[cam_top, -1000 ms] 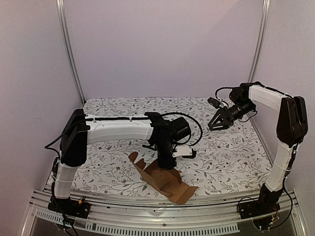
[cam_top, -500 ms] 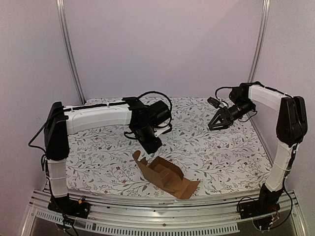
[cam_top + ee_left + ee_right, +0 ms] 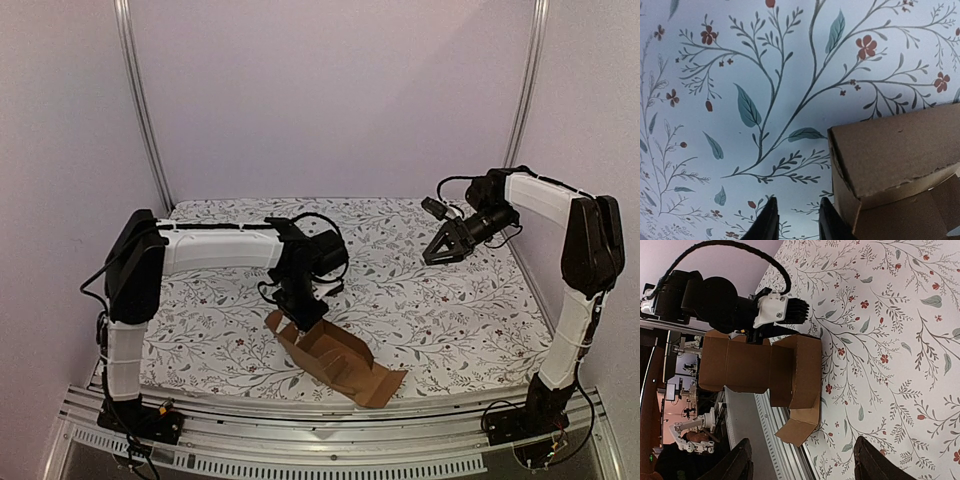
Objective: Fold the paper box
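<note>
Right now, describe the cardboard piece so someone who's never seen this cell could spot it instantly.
Look at the floral-print table cover, then its near edge between the two arm bases. The plain brown, partly folded cardboard box lies there, just below the left gripper, with an open trough and flaps sticking out at both ends. It is the only brown, unpatterned thing on the cover.
</note>
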